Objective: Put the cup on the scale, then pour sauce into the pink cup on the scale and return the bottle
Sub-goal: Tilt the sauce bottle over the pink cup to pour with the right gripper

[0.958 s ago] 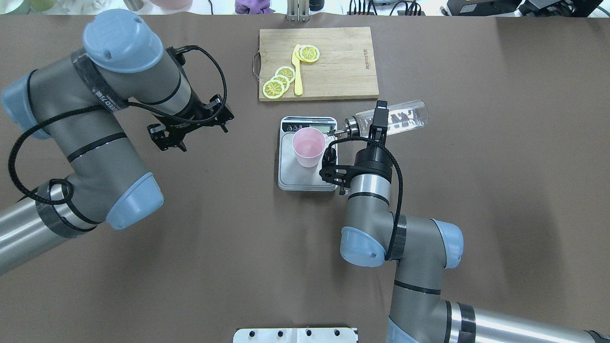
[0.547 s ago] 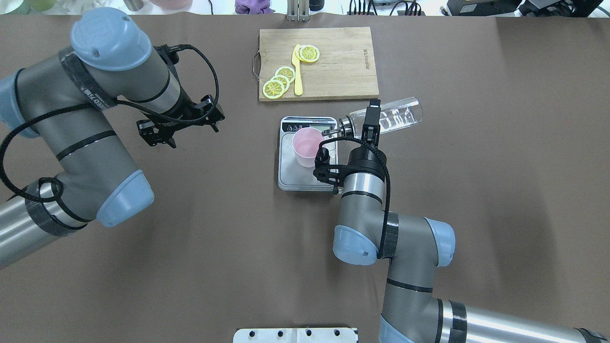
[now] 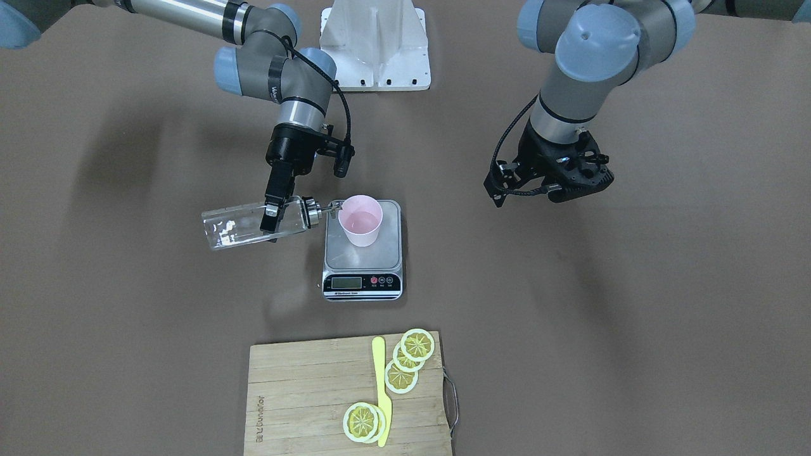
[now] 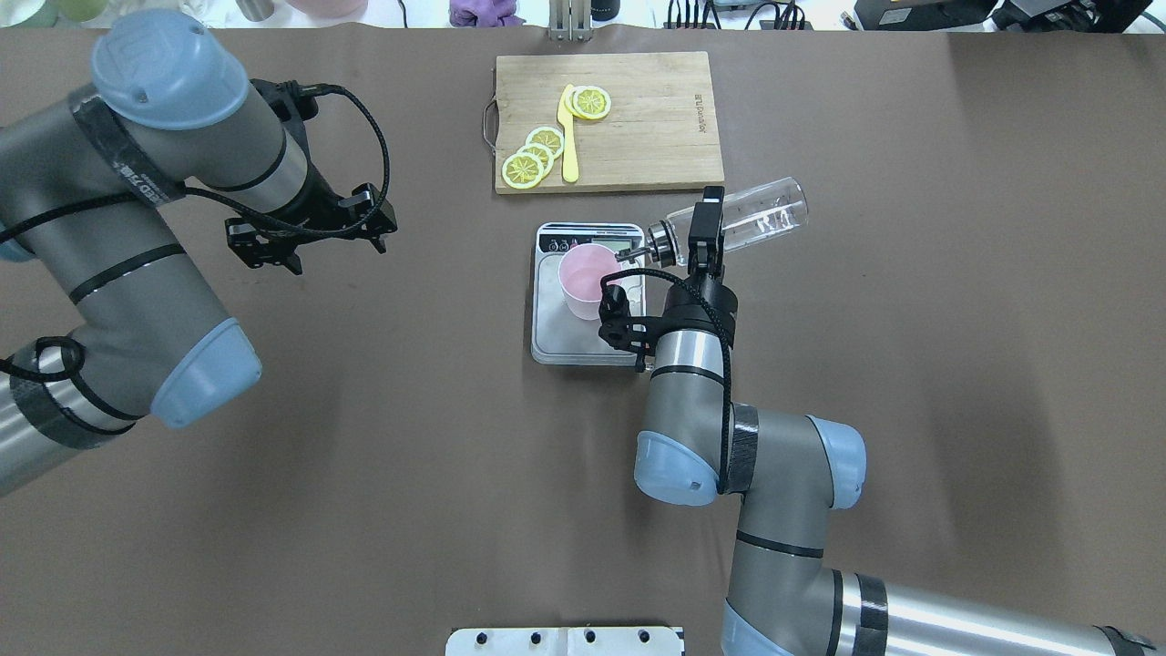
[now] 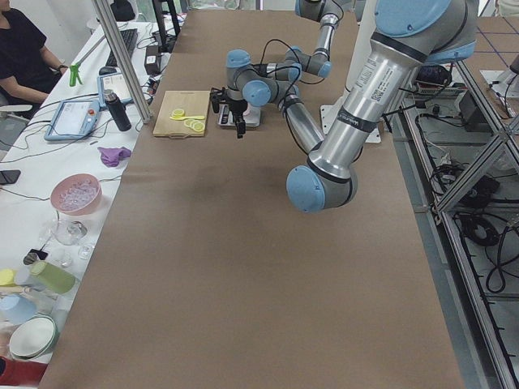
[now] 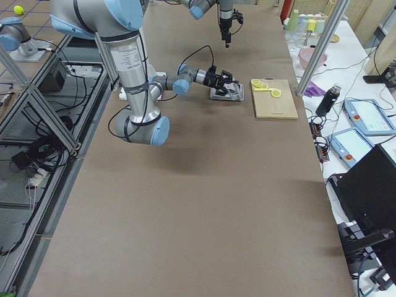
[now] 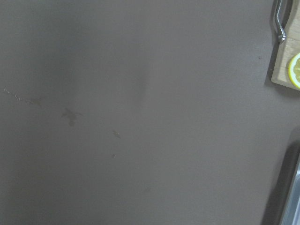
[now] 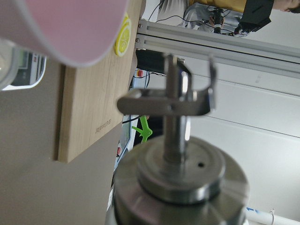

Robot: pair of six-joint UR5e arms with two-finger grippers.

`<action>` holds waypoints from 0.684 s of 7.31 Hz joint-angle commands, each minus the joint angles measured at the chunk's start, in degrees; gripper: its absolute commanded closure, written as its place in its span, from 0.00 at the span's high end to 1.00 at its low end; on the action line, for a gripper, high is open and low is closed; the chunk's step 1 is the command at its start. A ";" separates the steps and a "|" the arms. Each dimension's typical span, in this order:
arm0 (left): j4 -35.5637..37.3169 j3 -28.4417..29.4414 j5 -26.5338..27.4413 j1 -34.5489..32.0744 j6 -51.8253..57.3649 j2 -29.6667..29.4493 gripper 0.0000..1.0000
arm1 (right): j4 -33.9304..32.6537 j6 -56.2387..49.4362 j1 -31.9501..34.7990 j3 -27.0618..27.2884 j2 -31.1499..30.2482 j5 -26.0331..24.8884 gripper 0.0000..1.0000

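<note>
The pale pink cup (image 4: 585, 278) stands upright on the scale (image 4: 574, 342), also seen in the front view as cup (image 3: 360, 221) and scale (image 3: 362, 258). My right gripper (image 4: 706, 223) is shut on the clear glass bottle (image 4: 756, 215), held nearly horizontal to the right of the cup. The bottle's metal spout (image 4: 638, 254) reaches the cup's rim. The right wrist view shows the spout cap (image 8: 180, 161) close up, with the cup (image 8: 70, 28) at top left. My left gripper (image 4: 305, 244) is open and empty, well left of the scale.
A wooden cutting board (image 4: 656, 137) with lemon slices (image 4: 533, 155) and a yellow knife (image 4: 568, 137) lies just beyond the scale. The robot's white base plate (image 3: 375, 44) is at the near edge. Bowls and bottles sit on a side table (image 5: 77, 194).
My right arm has barely moved, keeping the bottle's spout at the cup's rim. My left arm has drawn back to the left, away from the scale.
</note>
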 commanded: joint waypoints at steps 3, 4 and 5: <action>-0.06 -2.18 -0.23 -1.27 4.59 3.66 0.99 | 0.09 -5.88 0.00 -0.14 0.09 -1.43 0.10; -0.15 -2.18 -0.23 -1.44 4.59 3.66 0.99 | 0.01 -7.29 0.00 -0.14 1.49 -1.61 0.10; -0.06 -2.18 -0.23 -1.62 4.59 3.75 0.99 | 0.09 -7.92 0.00 -0.06 1.59 -1.79 0.10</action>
